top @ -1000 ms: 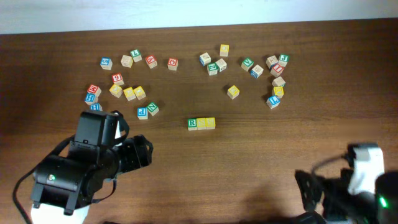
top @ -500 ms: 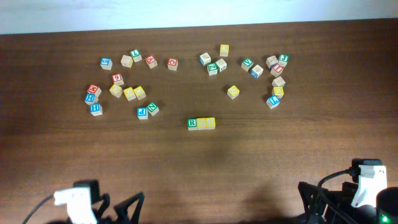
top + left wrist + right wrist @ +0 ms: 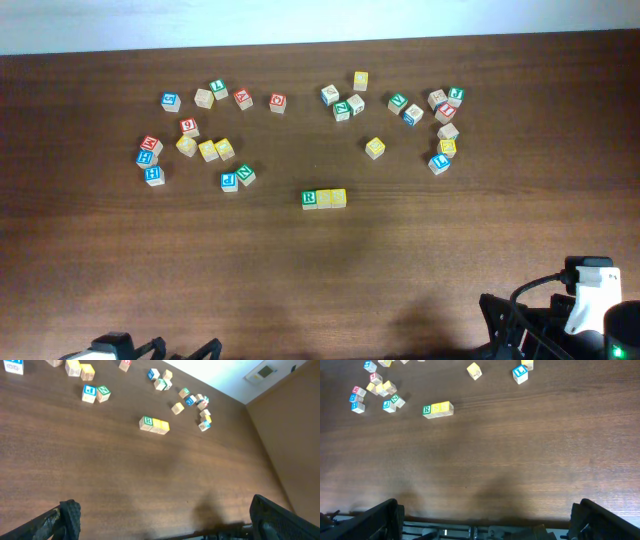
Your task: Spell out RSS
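Observation:
Three cubes stand touching in a row at mid-table: the green R cube (image 3: 309, 198), then two yellow-faced cubes (image 3: 324, 198) (image 3: 339, 197). The left wrist view shows the same row, R cube (image 3: 147, 421) leftmost. In the right wrist view the R cube (image 3: 427, 410) sits upper left, with the yellow cubes (image 3: 441, 408) beside it. My left gripper (image 3: 165, 522) is open and empty, far back from the row near the table's front edge. The right gripper (image 3: 490, 522) is also open and empty at the front right, its arm (image 3: 585, 315) showing in the overhead view.
Several loose lettered cubes lie scattered behind the row: a left group (image 3: 200, 140) and a right group (image 3: 420, 110), with a lone yellow cube (image 3: 374, 147) between them. The table's far edge (image 3: 320, 45) meets a white wall.
My left arm has pulled back from the table's left side toward the front edge, almost leaving the overhead view, and its jaws have widened. The right arm and the cubes stay put.

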Robot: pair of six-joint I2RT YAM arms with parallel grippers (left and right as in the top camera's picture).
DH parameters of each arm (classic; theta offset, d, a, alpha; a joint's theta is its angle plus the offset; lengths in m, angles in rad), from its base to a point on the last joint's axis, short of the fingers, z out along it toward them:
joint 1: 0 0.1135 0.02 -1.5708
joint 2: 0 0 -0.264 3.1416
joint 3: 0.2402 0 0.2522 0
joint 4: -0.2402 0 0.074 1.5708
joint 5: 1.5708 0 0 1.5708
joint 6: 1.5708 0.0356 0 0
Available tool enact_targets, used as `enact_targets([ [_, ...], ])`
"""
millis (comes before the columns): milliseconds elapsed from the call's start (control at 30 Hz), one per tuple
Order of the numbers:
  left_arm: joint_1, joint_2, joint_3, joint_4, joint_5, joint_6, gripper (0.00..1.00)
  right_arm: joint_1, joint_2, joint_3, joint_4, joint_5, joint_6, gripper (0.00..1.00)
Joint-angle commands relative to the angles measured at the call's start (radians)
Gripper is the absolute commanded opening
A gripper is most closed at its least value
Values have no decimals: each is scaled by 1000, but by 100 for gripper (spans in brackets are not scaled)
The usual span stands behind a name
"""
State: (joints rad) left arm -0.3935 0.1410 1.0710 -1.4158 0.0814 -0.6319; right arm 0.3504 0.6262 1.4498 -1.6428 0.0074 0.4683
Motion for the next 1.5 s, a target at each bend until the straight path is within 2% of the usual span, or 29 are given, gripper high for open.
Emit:
enact_targets([
  [0,-5,3,-6,-26,3,-12,99,3,-1,-4,0,2,5,98],
  [500,-5,3,-6,-45,3,-11,99,-5,-1,-4,0,1,5,98],
  [833,-5,3,-6,-45,3,-11,99,-222,-16,-4,0,2,5,98],
  [1033,-5,3,-6,-45,3,-11,99,-312,-74,-26,34,69,3,98],
  [1133,-5,3,-6,-45,3,-12,99,-327,-148,-124,154,68,-31,98],
  [1233,-5,3,-6,-45,3,-11,99,-328,-229,-267,316,24,-133,98],
  [1333,-5,3,-6,-45,3,-11,99,-334,-313,-454,554,-87,-240,98],
  [1400,-5,3,-6,-45,3,-11,99,-348,-366,-594,738,-121,-255,98],
  [1467,-5,3,-6,-45,3,-11,99,-352,-394,-662,819,-120,-255,98],
])
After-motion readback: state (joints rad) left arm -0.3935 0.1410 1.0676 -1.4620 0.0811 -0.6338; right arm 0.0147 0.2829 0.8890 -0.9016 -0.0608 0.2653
